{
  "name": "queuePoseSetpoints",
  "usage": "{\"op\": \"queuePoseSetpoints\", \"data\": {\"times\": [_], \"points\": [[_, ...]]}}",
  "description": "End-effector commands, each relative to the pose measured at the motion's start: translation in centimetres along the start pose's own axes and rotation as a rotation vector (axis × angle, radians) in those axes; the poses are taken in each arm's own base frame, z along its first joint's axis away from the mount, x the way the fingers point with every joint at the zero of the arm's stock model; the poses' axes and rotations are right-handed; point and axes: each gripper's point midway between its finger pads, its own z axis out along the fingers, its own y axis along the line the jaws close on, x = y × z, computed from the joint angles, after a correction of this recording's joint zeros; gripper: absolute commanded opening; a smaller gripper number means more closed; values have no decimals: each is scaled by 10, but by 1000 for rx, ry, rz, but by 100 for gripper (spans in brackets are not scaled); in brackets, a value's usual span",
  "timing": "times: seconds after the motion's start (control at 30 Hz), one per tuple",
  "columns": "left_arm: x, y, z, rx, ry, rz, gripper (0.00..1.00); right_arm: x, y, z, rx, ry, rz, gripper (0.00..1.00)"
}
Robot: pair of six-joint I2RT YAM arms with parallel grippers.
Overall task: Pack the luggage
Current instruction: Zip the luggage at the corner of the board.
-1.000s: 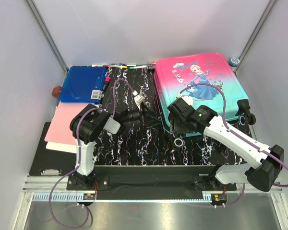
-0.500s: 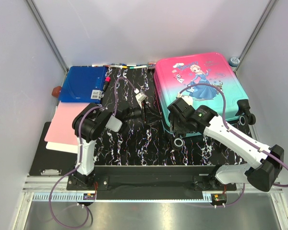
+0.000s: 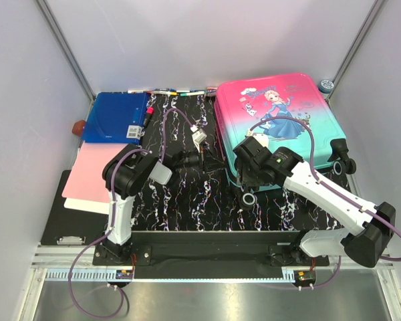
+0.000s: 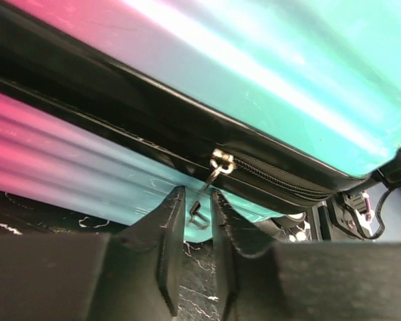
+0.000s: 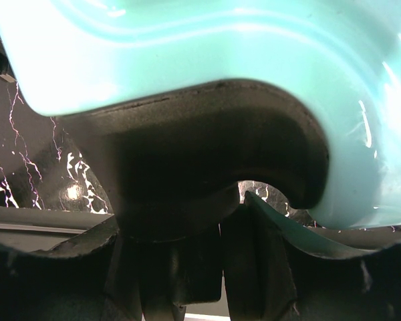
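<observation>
The luggage (image 3: 281, 114) lies flat and zipped shut at the back right, its pink-to-teal printed shell facing up. In the left wrist view its side (image 4: 287, 80) fills the frame, and a metal zipper pull (image 4: 199, 214) hangs from the black zip band. My left gripper (image 4: 199, 200) (image 3: 206, 158) is at the case's left edge. Its jaws stand a narrow gap apart, with the pull between them and slivers of space on both sides. My right gripper (image 3: 244, 175) (image 5: 187, 227) is at the front left corner, closed on a black trim block under the teal shell (image 5: 220, 53).
A blue folder (image 3: 113, 117) lies at the back left, with a pink sheet (image 3: 93, 170) and a black clipboard (image 3: 63, 217) in front of it. Pens (image 3: 167, 91) line the back edge. A wheel of the luggage shows by the right arm, and a tape roll (image 3: 326, 85) sits behind the case.
My left gripper has moved right to the luggage's edge and its jaws have narrowed around the zipper pull. The right arm and the luggage have stayed put.
</observation>
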Motion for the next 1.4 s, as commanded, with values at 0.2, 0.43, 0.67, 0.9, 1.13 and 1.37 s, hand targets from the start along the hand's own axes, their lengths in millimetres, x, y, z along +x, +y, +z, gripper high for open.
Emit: {"op": "queuePoseSetpoints", "data": {"times": [0.2,0.43,0.67,0.9,1.13,1.37], "points": [[-64,-63,4,178,-239,377,0,-15,2,-21,-31,-54,67,0],[-61,-81,-2,166,-252,394,0,-21,5,-20,-29,-67,67,0],[-53,-94,-5,169,-247,392,0,-30,10,-21,-40,-95,83,0],[-42,-108,-4,171,-227,391,0,-36,15,-20,-53,-112,84,0],[-34,-121,-1,170,-204,408,0,-41,20,-17,-62,-131,85,0],[-19,-137,6,183,-169,399,0,-43,23,-16,-80,-139,95,0]]}}
